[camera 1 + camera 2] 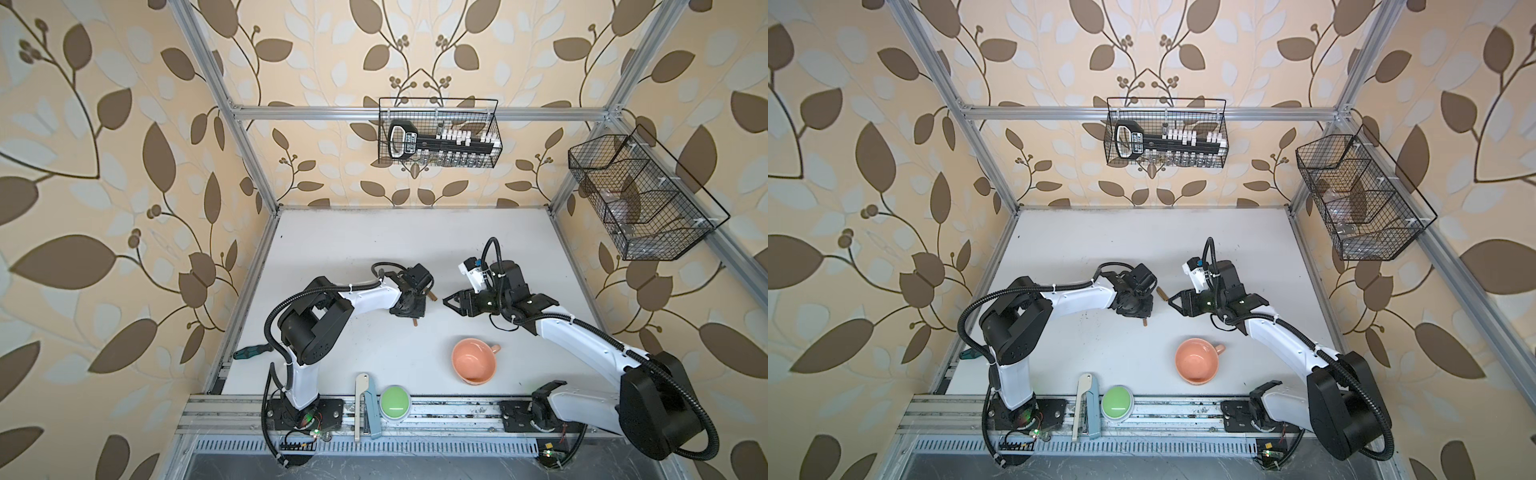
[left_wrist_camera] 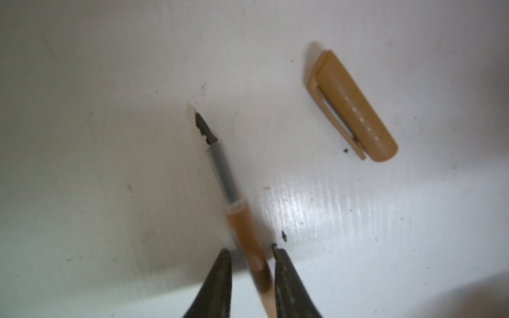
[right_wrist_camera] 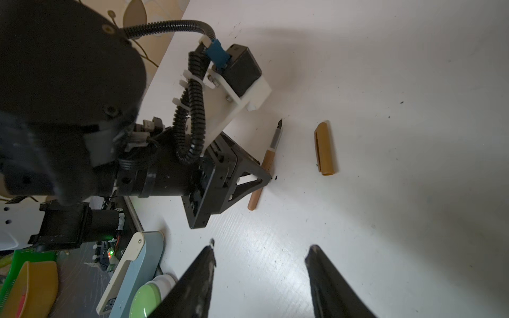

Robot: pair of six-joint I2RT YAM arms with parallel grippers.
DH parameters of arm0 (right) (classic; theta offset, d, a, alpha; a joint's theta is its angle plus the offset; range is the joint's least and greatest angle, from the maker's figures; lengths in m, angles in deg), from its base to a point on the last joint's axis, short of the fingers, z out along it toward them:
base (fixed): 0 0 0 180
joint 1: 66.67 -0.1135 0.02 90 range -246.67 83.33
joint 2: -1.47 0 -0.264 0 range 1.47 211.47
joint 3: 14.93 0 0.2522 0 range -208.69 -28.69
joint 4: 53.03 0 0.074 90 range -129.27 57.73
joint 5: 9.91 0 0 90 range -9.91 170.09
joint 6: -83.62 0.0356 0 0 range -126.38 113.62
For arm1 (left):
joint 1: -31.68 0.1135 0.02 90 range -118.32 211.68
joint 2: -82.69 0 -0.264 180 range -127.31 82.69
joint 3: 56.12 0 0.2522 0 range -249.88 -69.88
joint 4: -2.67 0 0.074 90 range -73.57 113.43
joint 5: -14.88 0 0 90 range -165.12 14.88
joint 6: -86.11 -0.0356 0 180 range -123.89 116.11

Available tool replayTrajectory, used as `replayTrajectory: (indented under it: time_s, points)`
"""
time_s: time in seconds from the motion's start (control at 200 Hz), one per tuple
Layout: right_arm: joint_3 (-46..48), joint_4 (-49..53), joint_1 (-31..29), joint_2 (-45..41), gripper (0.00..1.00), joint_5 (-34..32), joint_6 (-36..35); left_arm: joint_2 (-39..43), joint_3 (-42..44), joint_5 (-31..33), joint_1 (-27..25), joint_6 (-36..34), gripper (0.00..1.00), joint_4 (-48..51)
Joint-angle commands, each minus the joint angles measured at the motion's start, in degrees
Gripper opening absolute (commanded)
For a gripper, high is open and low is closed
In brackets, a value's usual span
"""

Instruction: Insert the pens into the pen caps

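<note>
A tan-brown pen (image 2: 239,220) with a dark pointed tip lies on the white table, and its back end (image 1: 414,322) pokes out from under my left gripper. That gripper (image 2: 250,247) straddles the barrel with its fingers close together. One finger touches the pen and a small gap shows at the other. A matching tan-brown pen cap (image 2: 355,110) lies loose beside the pen, apart from it, and shows in both top views (image 1: 557,296) (image 1: 1161,293). My right gripper (image 3: 260,245) hovers open and empty a short way from the pen (image 3: 268,159) and the cap (image 3: 325,148).
A pink cup (image 1: 473,361) stands in front of the right arm. A green round button (image 1: 395,403) and a blue-and-cream device (image 1: 365,405) sit at the front rail. A teal-handled tool (image 1: 249,352) lies at the left edge. Wire baskets (image 1: 438,133) (image 1: 640,199) hang on the frame.
</note>
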Motion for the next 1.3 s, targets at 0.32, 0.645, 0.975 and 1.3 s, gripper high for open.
replayTrajectory:
  time_s: [0.32, 0.645, 0.975, 1.3]
  points:
    - [0.6, 0.7, 1.1, -2.6, 0.56, 0.3, 1.4, -1.9, -0.2, -0.6, -0.7, -3.4, 0.34, 4.0]
    - [-0.5, 1.9, 0.7, -0.5, 0.56, -2.0, 2.6, 0.5, 3.7, -2.5, -0.6, -3.4, 0.07, -0.3]
    - [-1.3, -6.4, -6.4, 9.4, 0.56, -8.0, 13.2, 7.9, 10.0, -5.2, -0.5, -3.6, 0.02, -13.1]
    - [-2.8, -18.1, -8.6, 19.3, 0.56, -7.3, 20.5, 13.1, 18.8, -8.2, -0.5, -1.8, 0.04, -28.2]
